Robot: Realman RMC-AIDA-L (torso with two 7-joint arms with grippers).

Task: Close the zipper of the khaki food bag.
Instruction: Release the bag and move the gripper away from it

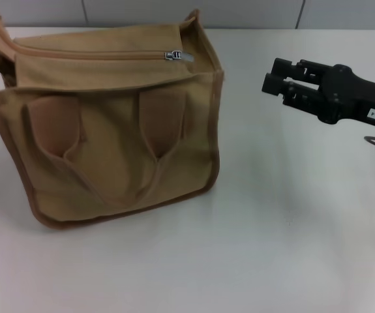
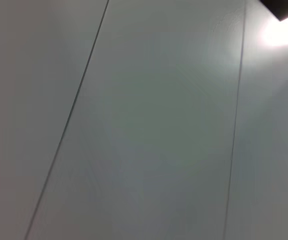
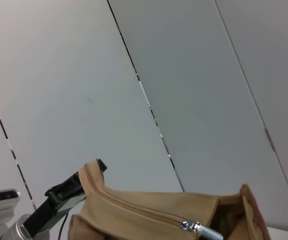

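Since the silver pull tab (image 1: 179, 57) sits near the khaki food bag's (image 1: 115, 143) right end, the right tool (image 1: 275, 83), fingers apart, should pinch it squarely.

You're looking at a lab or test room: a plain white bench (image 1: 291, 228) backed by pale grey wall panels (image 3: 194, 75) with thin dark seams, and bare panelling is all your left wrist view shows

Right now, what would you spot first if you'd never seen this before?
The big boxy tan canvas bag on the white table, left of centre. Then the shiny silver zipper pull near its top panel's right end, and the black right gripper hovering off to the bag's right.
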